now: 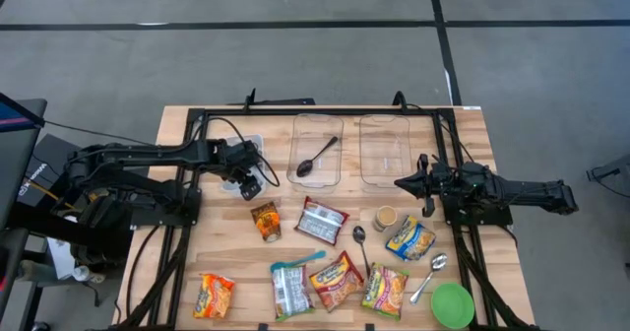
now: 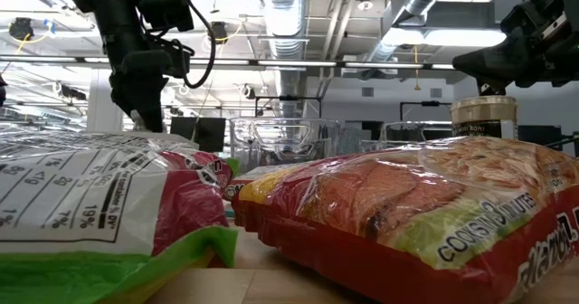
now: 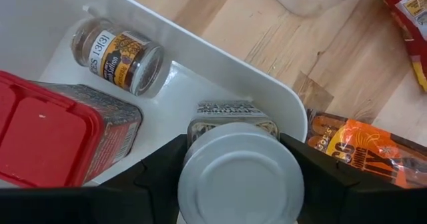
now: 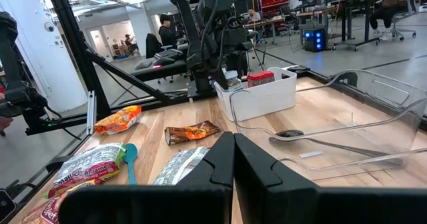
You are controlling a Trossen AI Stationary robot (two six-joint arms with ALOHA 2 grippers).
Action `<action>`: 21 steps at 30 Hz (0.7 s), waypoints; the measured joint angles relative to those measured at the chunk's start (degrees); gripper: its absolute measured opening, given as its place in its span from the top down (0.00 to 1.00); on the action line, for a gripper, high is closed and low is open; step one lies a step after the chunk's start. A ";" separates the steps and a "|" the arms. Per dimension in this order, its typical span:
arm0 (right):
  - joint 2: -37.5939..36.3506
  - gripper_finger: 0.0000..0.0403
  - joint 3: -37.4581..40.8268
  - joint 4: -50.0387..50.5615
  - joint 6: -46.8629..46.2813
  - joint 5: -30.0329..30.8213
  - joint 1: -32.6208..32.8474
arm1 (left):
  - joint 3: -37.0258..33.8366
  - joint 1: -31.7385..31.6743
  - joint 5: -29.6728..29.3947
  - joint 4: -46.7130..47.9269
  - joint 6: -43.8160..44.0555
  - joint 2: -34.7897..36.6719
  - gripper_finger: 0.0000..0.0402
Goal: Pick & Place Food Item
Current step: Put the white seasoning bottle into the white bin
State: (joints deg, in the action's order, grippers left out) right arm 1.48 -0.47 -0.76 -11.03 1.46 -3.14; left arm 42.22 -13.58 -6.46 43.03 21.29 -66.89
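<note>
1. Right now I see my left arm stretched in from the left side of the desk point(image 1: 187, 272), its left end effector point(image 1: 250, 185) angled down over the near corner of the white bin point(image 1: 241, 173) at the back left.
2. From the left wrist view, its fingers point(image 3: 160, 167) are closed on either side of a jar with a silver lid point(image 3: 240, 177), which sits just above the bin's rim point(image 3: 267, 94), partly inside the bin.
3. Inside the bin lie a spice jar point(image 3: 120, 51) on its side and a red-lidded container point(image 3: 57, 134), the two close together.
4. Just outside the rim, on the wood, an orange snack packet point(image 3: 360, 151) lies flat; in the high view it is the orange packet point(image 1: 266, 221) directly in front of the bin.
5. My right arm reaches in level from the right edge, with the right end effector point(image 1: 406, 183) hovering beside the right clear tray point(image 1: 384, 149); its fingers point(image 4: 230, 161) are pressed together and hold nothing.
6. A black spoon point(image 1: 317, 158) rests in the left clear tray point(image 1: 315, 124).
7. Noodle packets point(image 1: 340, 282), a small jar point(image 1: 385, 218), metal spoons point(image 1: 429, 275) and a green bowl point(image 1: 452, 304) are spread across the front of the desk.
</note>
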 joint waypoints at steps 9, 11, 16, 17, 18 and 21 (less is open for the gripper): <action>0.00 1.00 0.00 0.09 -0.02 0.02 0.00 | 0.00 0.00 0.80 -0.16 -0.04 0.02 0.44; 0.01 1.00 0.00 0.09 -0.02 0.02 0.00 | 0.00 0.00 0.85 -0.15 -0.04 0.02 0.43; 0.01 1.00 0.00 0.11 -0.01 0.01 0.00 | 0.00 0.00 0.85 -0.12 0.05 0.24 0.39; 0.01 1.00 0.00 0.11 -0.01 0.02 0.00 | 0.00 0.00 0.85 -0.21 0.05 0.26 0.38; 0.00 1.00 0.00 0.11 -0.02 0.02 0.00 | 0.00 0.00 0.86 -0.21 0.08 0.59 0.38; 0.02 1.00 0.00 0.11 0.00 0.01 0.00 | 0.07 0.00 0.85 -0.96 0.17 2.00 0.38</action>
State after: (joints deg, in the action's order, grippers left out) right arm 1.50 -0.47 -0.64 -11.03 1.46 -3.14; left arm 42.28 -13.58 -5.61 42.06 21.46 -64.90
